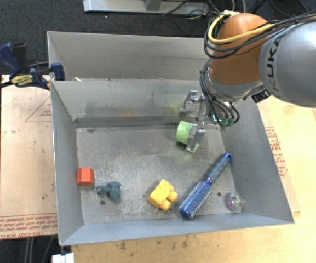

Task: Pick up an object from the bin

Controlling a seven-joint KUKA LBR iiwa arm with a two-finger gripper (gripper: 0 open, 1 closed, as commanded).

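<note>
Pale green and rounded, a short soft-looking cylinder sits right at the tip of your gripper, in the back right part of the grey metal bin. It is pressed up against the tip on the side facing the view's left, and a metal part of the gripper overlaps its right edge. You can't tell from here whether the gripper is open or closed, or whether it has the green piece clamped. A faint green glow shows on the bin's back wall just behind it.

Now the count, and you have one of each, six things in all. Nearest the gripper, toward the front wall and a little to its right, lies a blue plastic hairbrush, handle pointing back up at the gripper. Just beyond the brush head, in the front right corner, sits a small clear roundish trinket. Left of the brush head, just beside it, is a yellow blocky plastic toy. Further left, well apart from the gripper, come a small grey-blue figure and then an orange-red cube near it.
</note>
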